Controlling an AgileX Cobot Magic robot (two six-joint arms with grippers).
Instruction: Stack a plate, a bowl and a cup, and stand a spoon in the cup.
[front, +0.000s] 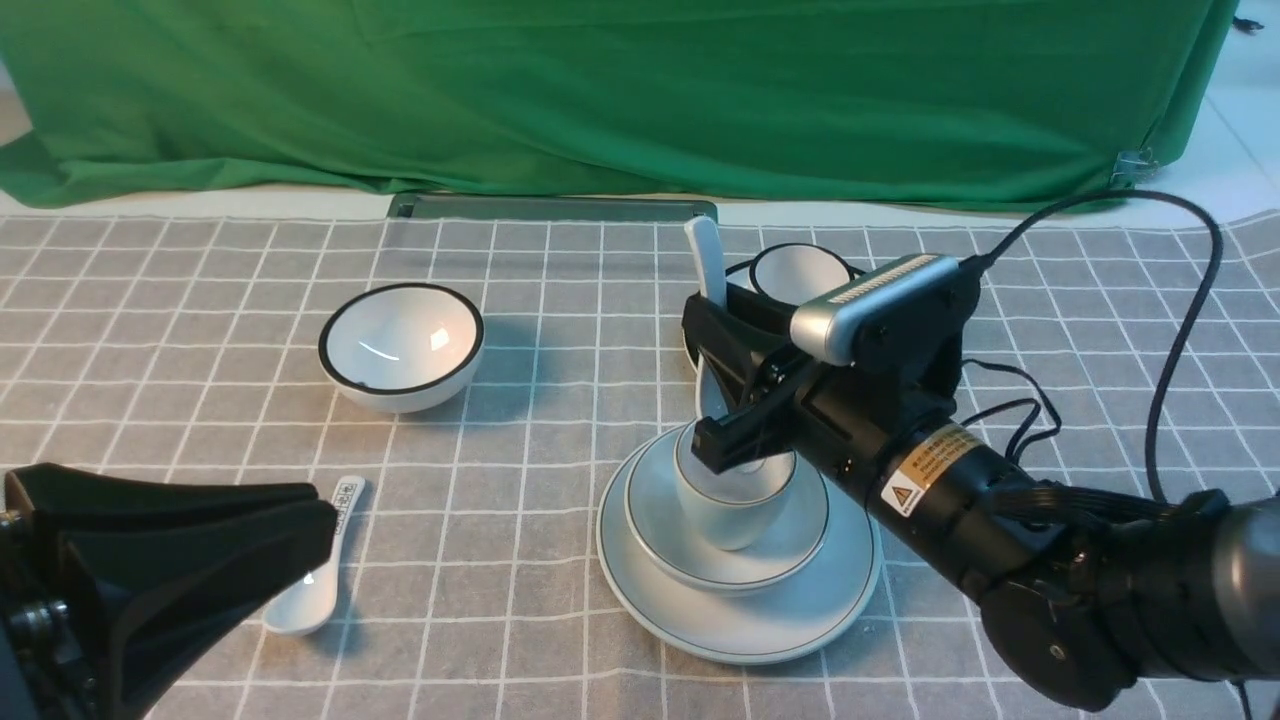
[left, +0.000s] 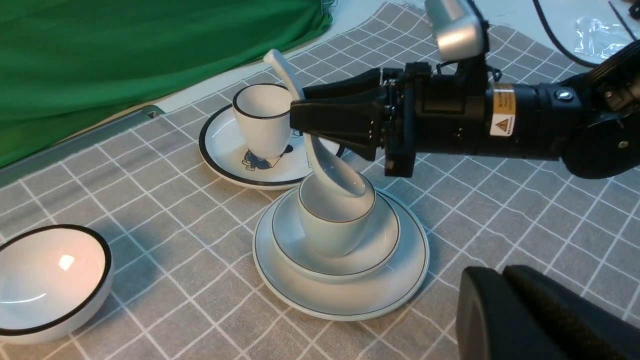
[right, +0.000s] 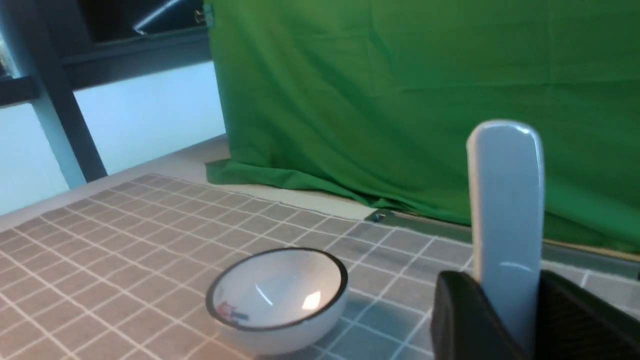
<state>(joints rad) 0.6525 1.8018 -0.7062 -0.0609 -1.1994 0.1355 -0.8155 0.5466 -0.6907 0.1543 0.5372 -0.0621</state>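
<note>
One view, L wrist: spoon (left: 334, 176) prob. touching cup (left: 332, 231).

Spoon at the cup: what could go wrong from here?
The cup sits upright in the bowl, with the scoop of the spoon at its rim; pushing down could tip it.
The right gripper holds the spoon slanted; released so, it may slide out.
The black-rimmed cup stands close behind the gripper; a retreat could knock it.
</note>
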